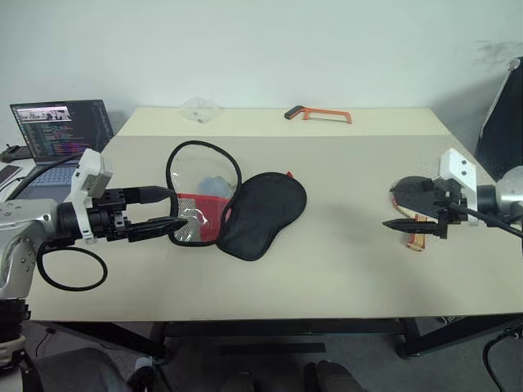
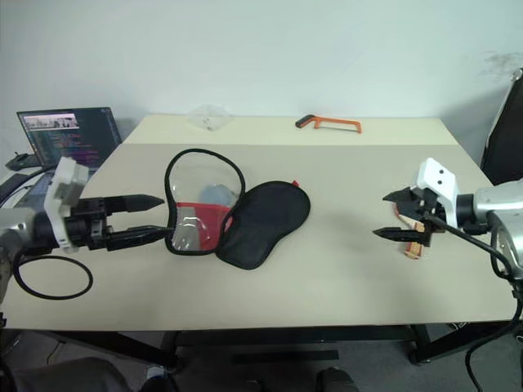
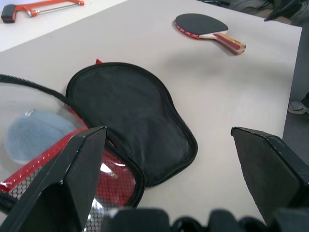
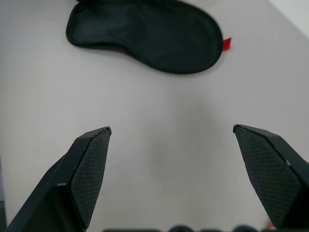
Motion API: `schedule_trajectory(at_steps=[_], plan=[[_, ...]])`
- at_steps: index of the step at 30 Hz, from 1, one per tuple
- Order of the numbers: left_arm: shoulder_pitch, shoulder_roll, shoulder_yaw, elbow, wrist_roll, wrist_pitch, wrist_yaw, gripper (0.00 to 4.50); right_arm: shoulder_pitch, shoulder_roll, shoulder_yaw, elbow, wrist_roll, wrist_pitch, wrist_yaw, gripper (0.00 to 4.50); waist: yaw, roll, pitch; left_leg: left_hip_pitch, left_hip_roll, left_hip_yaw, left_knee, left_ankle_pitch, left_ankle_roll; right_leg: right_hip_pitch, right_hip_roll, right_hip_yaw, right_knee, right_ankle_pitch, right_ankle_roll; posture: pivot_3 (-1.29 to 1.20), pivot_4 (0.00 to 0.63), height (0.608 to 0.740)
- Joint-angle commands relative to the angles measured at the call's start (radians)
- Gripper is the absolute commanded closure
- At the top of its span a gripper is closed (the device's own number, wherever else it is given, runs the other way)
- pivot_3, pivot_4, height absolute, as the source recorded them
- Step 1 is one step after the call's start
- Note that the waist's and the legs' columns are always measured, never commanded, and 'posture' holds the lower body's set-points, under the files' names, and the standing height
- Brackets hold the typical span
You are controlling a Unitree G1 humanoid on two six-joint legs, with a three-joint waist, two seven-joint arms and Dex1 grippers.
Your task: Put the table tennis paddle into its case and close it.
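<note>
Left gripper: your two black fingers stand spread wide with nothing between them, tips just at the left edge of the case.
Right gripper: your fingers are spread wide too and hold nothing; they hang over bare table well to the right of the case, pointing back toward it.
Case: it lies unzipped and folded open near the middle of the table. The black fabric half sits on the right; the clear window half with the red mesh panel sits on the left, its black zip edge standing up in a loop.
Inside the window half: a pale grey-blue patch shows through the plastic; you cannot tell what it is.
Table tennis paddle: it lies flat on the table well right of the case, black rubber up, beside your right gripper and not touched by it.
Hacksaw: orange, at the table's far edge, behind the case.
Laptop: open, off the table, left of the case.
</note>
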Motion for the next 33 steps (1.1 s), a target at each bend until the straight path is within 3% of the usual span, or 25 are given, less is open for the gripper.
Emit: schedule_trajectory(at_steps=[1, 9, 20, 28, 33], plan=[[0.01, 0.005, 0.035, -0.03, -0.013, -0.016, 0.006, 0.0, -0.034, -0.006, -0.006, 0.008, 0.001, -0.016, 0.012, 0.03, 0.0, 0.0, 0.0, 0.0, 0.0, 0.0, 0.0, 0.0, 0.0, 0.0, 0.0, 0.0, 0.0, 0.0, 0.0, 0.0, 0.15, 0.74], [0.018, -0.006, 0.081, 0.032, -0.014, -0.014, 0.067, 0.0, -0.053, 0.007, 0.002, 0.01, 0.004, -0.012, 0.012, 0.03, 0.001, 0.0, 0.0, 0.0, 0.0, -0.001, 0.0, 0.0, 0.0, 0.0, 0.0, 0.0, 0.0, 0.0, 0.0, 0.0, 0.15, 0.74], [-0.199, -0.061, -0.011, 0.546, 0.129, -0.01, 0.208, 0.0, 0.034, 0.006, -0.047, -0.096, 0.039, 0.051, -0.059, 0.03, 0.003, 0.0, 0.0, 0.0, -0.001, 0.0, 0.0, 0.0, 0.0, 0.0, 0.0, 0.0, 0.0, 0.003, -0.004, 0.0, 0.15, 0.74], [-0.322, -0.221, -0.09, 0.761, 0.225, -0.064, 0.267, 0.0, 0.042, 0.03, -0.023, -0.114, 0.034, 0.059, -0.089, 0.03, 0.006, -0.001, -0.001, -0.001, -0.001, -0.001, 0.001, 0.0, 0.0, 0.0, 0.0, -0.001, 0.001, 0.003, -0.004, 0.0, 0.15, 0.74], [-0.346, -0.295, -0.114, 0.802, 0.261, -0.051, 0.299, 0.0, 0.049, 0.026, -0.032, -0.125, 0.04, 0.069, -0.097, 0.03, 0.005, -0.002, -0.001, -0.001, -0.001, -0.001, 0.001, 0.0, 0.0, 0.0, -0.001, -0.001, 0.001, 0.003, -0.004, 0.0, 0.15, 0.74]])
